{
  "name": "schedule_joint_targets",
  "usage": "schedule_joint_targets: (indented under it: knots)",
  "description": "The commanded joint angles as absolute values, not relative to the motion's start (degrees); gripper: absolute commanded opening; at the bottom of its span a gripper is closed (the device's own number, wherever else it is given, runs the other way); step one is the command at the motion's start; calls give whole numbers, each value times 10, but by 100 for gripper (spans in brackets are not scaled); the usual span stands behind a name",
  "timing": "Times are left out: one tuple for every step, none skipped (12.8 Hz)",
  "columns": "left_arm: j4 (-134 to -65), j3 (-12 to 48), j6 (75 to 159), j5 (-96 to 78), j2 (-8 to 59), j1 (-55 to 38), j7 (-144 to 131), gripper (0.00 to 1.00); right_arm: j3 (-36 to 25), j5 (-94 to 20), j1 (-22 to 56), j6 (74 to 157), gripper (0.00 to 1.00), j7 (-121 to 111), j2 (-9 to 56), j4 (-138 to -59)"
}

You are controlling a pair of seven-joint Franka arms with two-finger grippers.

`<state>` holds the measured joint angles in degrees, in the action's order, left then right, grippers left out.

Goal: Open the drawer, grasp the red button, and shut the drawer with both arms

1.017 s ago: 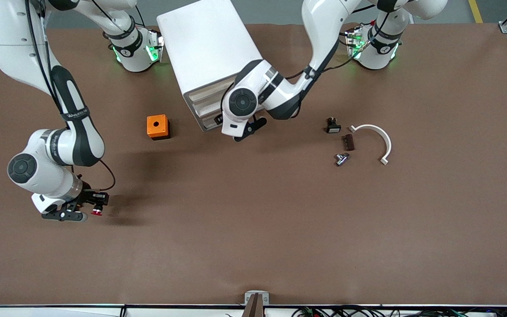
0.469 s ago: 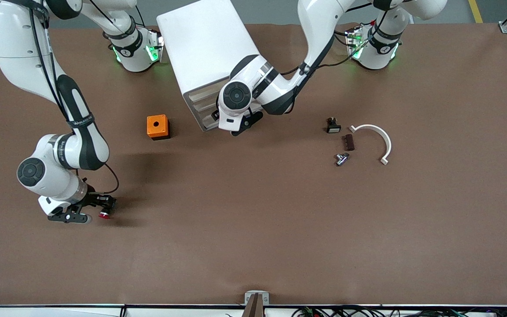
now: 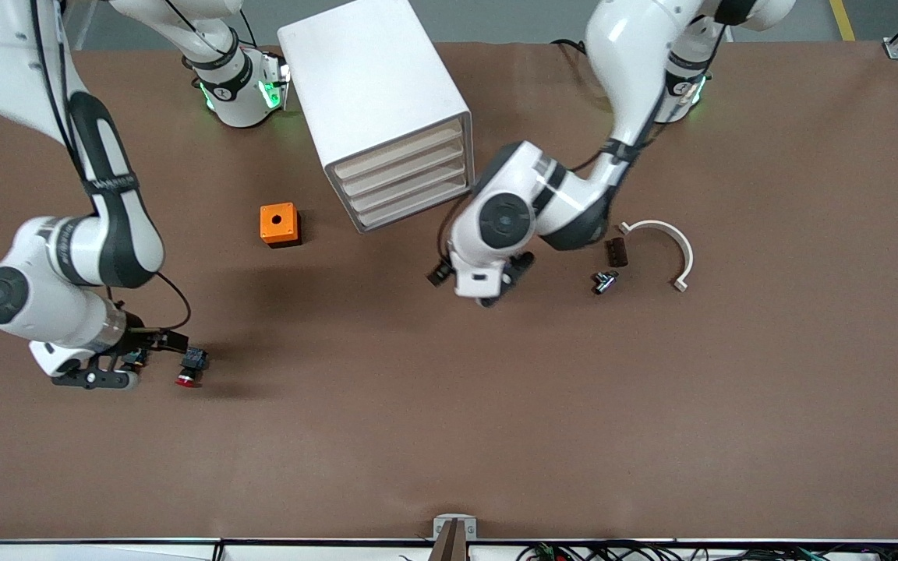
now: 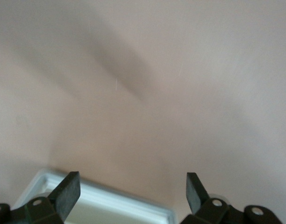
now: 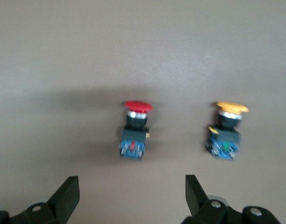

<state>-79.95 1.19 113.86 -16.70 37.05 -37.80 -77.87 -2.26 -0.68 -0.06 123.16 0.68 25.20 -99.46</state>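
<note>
The button, red cap and black-and-blue body, lies on its side on the table toward the right arm's end. In the right wrist view it lies just ahead of my right gripper, which is open and empty. In the front view my right gripper is raised beside the button, apart from it. The white drawer cabinet has all its drawer fronts flush. My left gripper is open and empty over bare table, nearer the camera than the cabinet. It also shows in the left wrist view.
An orange-capped pushbutton lies beside the red one. An orange box with a hole stands near the cabinet. A white curved piece, a brown block and a small metal part lie toward the left arm's end.
My right gripper opened, left the button on the table and drew back. My left gripper came away from the cabinet's drawer fronts toward the camera and the left arm's end.
</note>
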Motion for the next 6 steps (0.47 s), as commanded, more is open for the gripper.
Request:
schedule_joint_targets:
  knots:
    - [-811, 17, 1127, -106, 317, -322, -746, 100, -14, -11, -9, 1158, 100, -1, 164, -1013]
    - [-811, 16, 1126, -87, 302, -302, -722, 100, -14, -11, -10, 1120, 100, -2, 136, -1013]
    - [-812, 16, 1118, -69, 286, -279, -708, 100, -14, -10, -11, 1084, 100, -3, 109, -1009]
    - [-811, 17, 1108, -49, 267, -253, -692, 100, -14, -10, -11, 1041, 100, -4, 86, -995]
    - [-812, 16, 1094, -36, 250, -236, -673, 100, -15, -7, -11, 1003, 100, -4, 72, -980]
    - [-812, 16, 1072, -20, 235, -219, -649, 100, -14, 5, -11, 973, 100, -4, 63, -963]
